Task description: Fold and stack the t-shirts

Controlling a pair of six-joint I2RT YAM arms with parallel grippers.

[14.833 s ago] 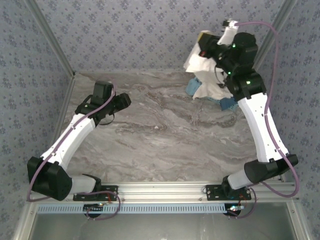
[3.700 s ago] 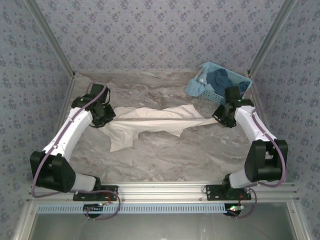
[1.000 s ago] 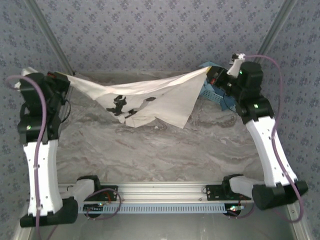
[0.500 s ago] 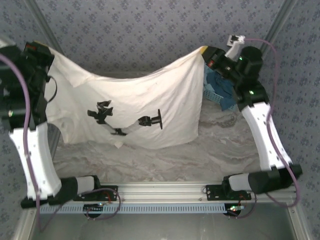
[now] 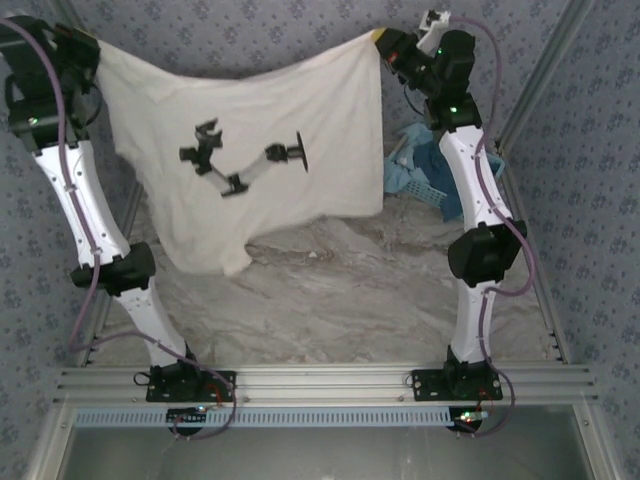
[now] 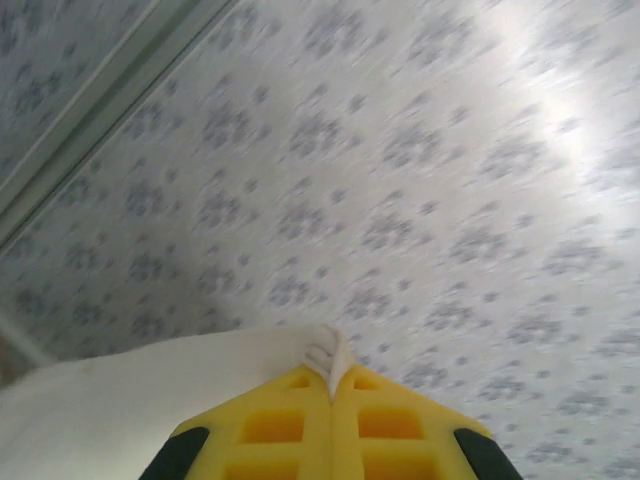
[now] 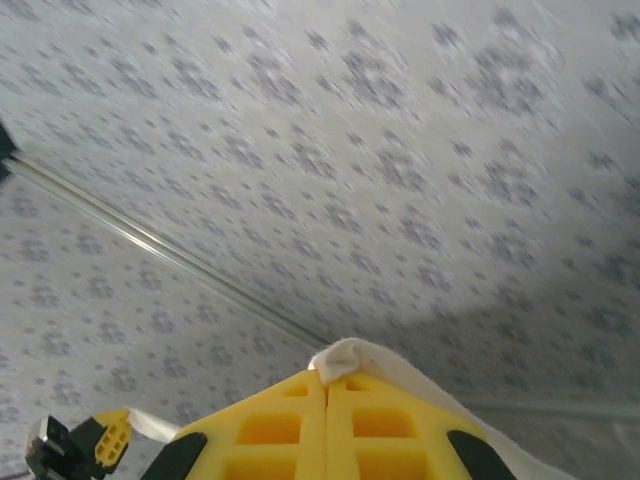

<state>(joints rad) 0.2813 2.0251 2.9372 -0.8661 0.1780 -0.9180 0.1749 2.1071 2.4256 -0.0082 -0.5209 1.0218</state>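
Left gripper [image 5: 92,52], right gripper [image 5: 382,40] raised high, pinching t-shirt [image 5: 250,90] corners.

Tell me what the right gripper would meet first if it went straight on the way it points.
Probably the patterned wall. The right gripper, shut on the t-shirt, points at it with nothing between, near a metal frame strip; how far is unclear.

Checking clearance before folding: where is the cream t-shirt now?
In the top view, the cream t-shirt hangs spread between the left gripper and the right gripper, above the marble table, left of the blue basket.
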